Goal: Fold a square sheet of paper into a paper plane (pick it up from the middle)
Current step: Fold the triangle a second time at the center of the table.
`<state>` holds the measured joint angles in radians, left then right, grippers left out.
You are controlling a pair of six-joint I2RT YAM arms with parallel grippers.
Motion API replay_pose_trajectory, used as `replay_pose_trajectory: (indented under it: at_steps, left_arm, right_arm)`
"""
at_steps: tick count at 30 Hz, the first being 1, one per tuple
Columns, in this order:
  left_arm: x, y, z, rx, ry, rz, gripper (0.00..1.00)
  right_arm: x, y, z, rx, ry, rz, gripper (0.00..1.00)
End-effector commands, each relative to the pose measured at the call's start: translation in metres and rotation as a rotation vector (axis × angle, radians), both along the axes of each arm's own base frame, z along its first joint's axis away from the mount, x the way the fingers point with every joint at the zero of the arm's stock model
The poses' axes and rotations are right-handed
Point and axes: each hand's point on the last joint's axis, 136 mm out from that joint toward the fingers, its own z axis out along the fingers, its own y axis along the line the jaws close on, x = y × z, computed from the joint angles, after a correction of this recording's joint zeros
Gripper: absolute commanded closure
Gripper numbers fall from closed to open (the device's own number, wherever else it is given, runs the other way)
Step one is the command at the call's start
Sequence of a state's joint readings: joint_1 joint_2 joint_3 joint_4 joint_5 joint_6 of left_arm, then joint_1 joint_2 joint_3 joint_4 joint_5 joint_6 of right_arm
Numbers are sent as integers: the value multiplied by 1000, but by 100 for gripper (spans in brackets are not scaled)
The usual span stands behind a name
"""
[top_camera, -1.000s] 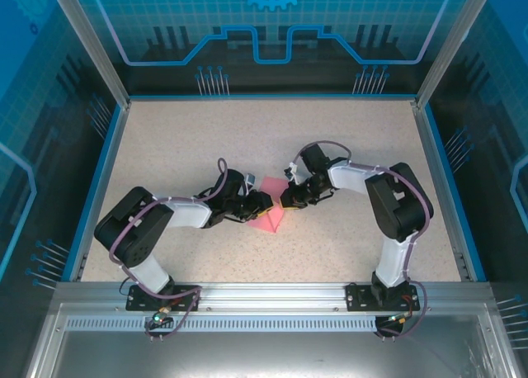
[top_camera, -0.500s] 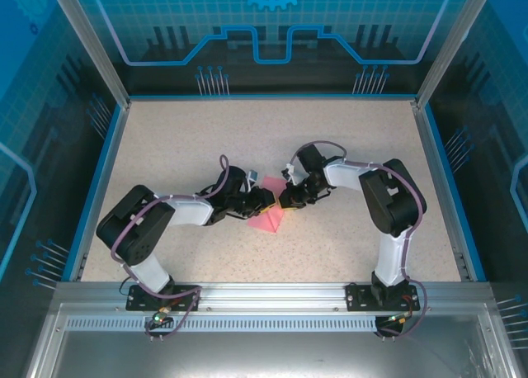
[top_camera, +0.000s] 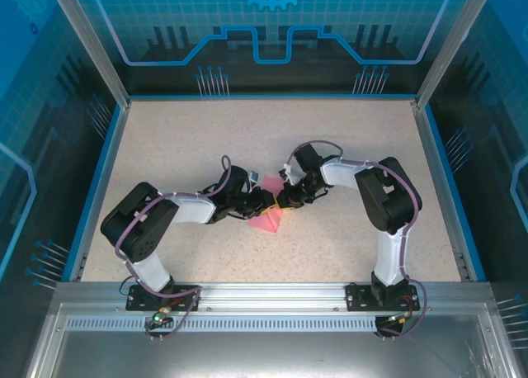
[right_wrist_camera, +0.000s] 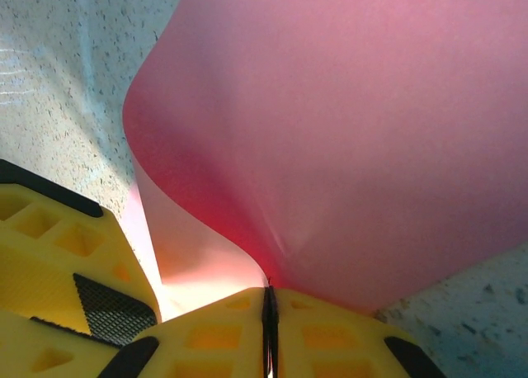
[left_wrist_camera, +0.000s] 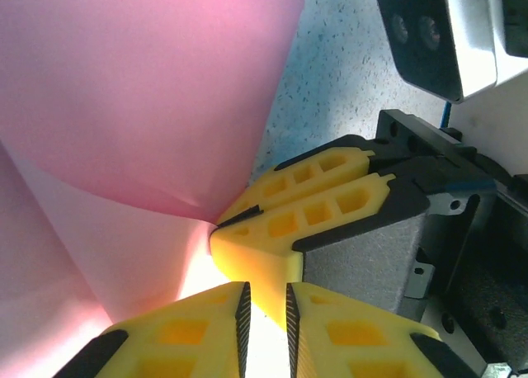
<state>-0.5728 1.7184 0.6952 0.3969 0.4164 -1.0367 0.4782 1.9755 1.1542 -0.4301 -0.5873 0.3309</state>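
Though half-hidden — sheet [top_camera: 269, 220], long axis far-to-near, tip seemingly nearward.

A speckled beige tabletop [top_camera: 247, 139] is bounded by a blue rim [top_camera: 264, 96] along the far edge and both sides. Aluminium posts [top_camera: 87, 44] are set at the far corners, and clear panels [top_camera: 272, 31] printed with blue grid and circuit lines are fitted between them. A metal rail [top_camera: 264, 295] is laid along the near edge, with a grey steel sheet [top_camera: 264, 353] below it. Even light is cast throughout.
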Motion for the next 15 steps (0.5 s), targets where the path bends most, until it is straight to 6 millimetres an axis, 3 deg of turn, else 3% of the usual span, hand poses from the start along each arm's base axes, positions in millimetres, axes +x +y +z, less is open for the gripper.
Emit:
replay_pose_trajectory:
  at_steps: [1,15]
  left_arm:
    - [-2,-3,-4,21,-1,-32,79]
    - [-5,3,-17,60,23,-17,82]
  right_arm:
    - [-5,6,-1,4,14,34,89]
    - [-3,6,-4,-6,16,37,89]
